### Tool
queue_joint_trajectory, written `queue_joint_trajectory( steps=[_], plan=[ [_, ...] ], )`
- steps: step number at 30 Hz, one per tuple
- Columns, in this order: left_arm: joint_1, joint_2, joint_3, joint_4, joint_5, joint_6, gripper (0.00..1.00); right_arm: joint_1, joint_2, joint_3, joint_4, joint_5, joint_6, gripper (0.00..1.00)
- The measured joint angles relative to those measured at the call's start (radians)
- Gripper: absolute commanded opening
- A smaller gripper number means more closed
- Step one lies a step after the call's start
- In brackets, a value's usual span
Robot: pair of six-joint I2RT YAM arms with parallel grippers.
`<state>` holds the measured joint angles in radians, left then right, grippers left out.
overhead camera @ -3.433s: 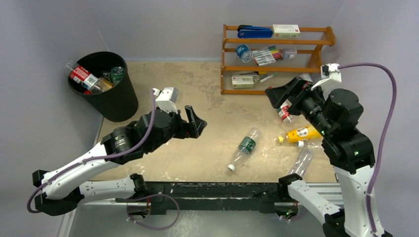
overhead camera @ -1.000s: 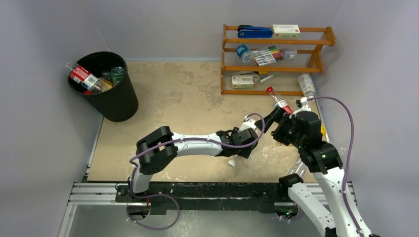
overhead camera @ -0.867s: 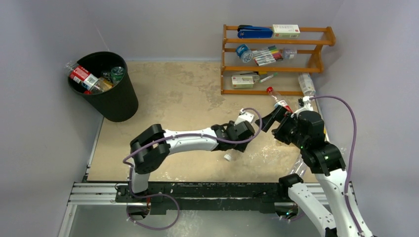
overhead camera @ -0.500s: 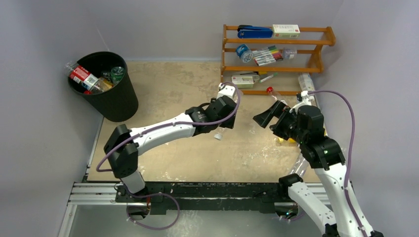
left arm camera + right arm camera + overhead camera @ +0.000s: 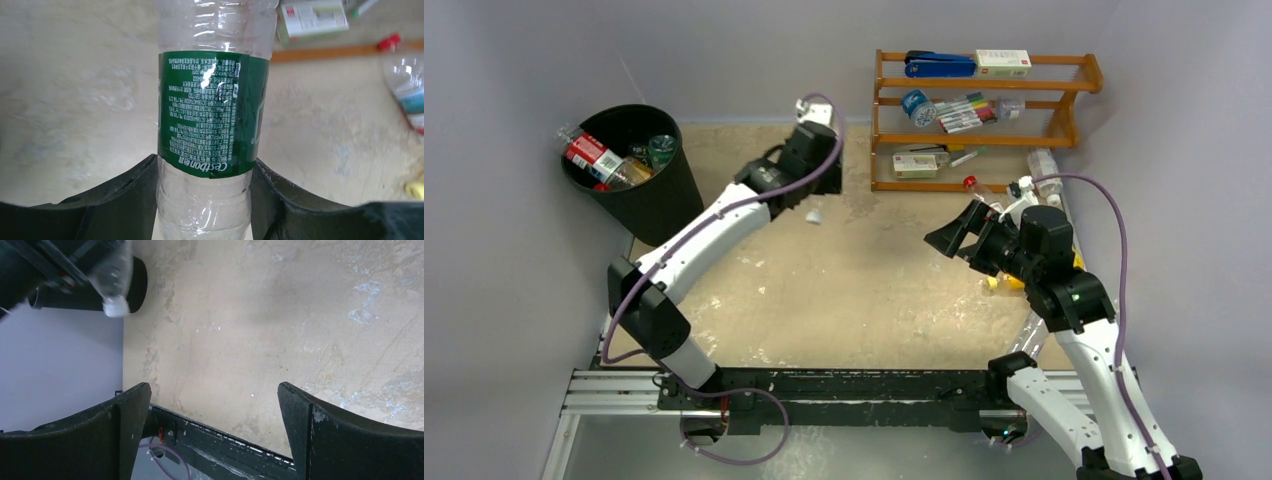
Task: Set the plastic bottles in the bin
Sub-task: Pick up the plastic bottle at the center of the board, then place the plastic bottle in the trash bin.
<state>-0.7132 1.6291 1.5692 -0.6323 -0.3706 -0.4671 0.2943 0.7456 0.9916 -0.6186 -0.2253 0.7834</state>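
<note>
My left gripper is shut on a clear plastic bottle with a green label; its fingers clamp the body just below the label. The bottle's white cap hangs above the table, right of the black bin, which holds several bottles. My right gripper is open with nothing in it, over the table's right half. A red-capped bottle, a clear one by the rack, a yellow one and another clear one lie near the right arm.
An orange wooden rack with markers, boxes and a blue stapler stands at the back right. A black rail runs along the near table edge. Grey walls close in on the left and right.
My left arm took the green-labelled bottle off the middle of the table and carried it back and left, towards the bin. My right gripper stayed open and swung a little left.
</note>
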Motion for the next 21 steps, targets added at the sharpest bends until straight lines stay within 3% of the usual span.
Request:
queue_joint_trajectory(
  steps=[6, 16, 21],
  plan=[
    [0.198, -0.039, 0.168, -0.073, 0.022, 0.061, 0.55, 0.000, -0.007, -0.018, 0.003, -0.029, -0.002, 1.00],
    [0.665, -0.021, 0.420, -0.184, 0.125, 0.078, 0.56, 0.000, -0.052, -0.072, 0.003, -0.061, -0.001, 1.00],
    [0.811, 0.008, 0.524, -0.207, 0.164, 0.077, 0.56, 0.000, -0.052, -0.080, 0.004, -0.069, -0.001, 1.00]
  ],
)
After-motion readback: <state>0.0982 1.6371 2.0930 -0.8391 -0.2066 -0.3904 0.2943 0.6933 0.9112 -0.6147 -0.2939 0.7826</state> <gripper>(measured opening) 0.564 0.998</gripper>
